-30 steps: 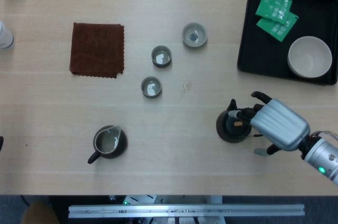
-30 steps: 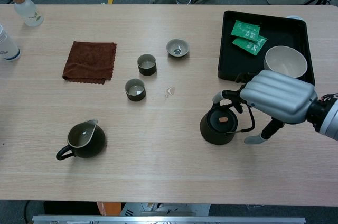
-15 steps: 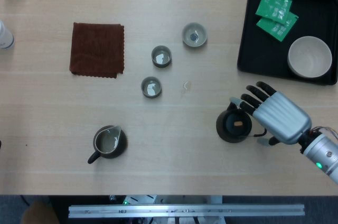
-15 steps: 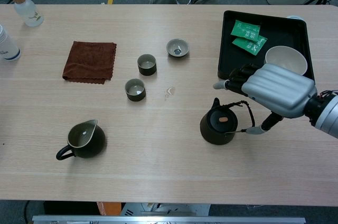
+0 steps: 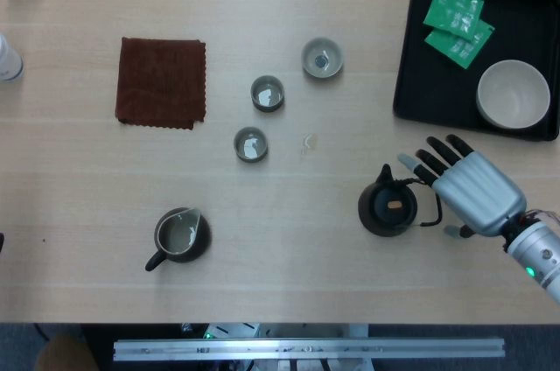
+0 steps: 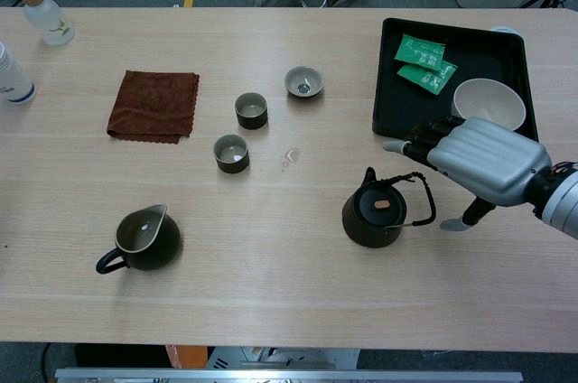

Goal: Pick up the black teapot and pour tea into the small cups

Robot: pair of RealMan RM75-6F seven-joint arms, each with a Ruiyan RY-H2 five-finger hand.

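The black teapot (image 5: pixel 389 206) (image 6: pixel 375 216) stands on the table right of centre, lid on, its wire handle toward the right. My right hand (image 5: pixel 468 187) (image 6: pixel 477 162) hovers just right of it with fingers spread, holding nothing and apart from the pot. Three small cups sit near the middle: one (image 5: pixel 322 58) (image 6: pixel 304 82) at the back, one (image 5: pixel 268 93) (image 6: pixel 251 110) in the middle, one (image 5: pixel 251 144) (image 6: pixel 231 154) nearest. My left hand is out of both views.
A dark pitcher (image 5: pixel 179 236) (image 6: pixel 143 240) stands front left. A brown cloth (image 5: pixel 162 81) (image 6: pixel 153 106) lies back left. A black tray (image 5: pixel 437 82) (image 6: pixel 395 85) at back right holds green packets (image 5: pixel 458 21) and a white bowl (image 5: pixel 514 94). Bottles (image 6: pixel 47 17) stand far left.
My right hand has opened its fingers and drawn back to the right. The teapot stays where it stood.
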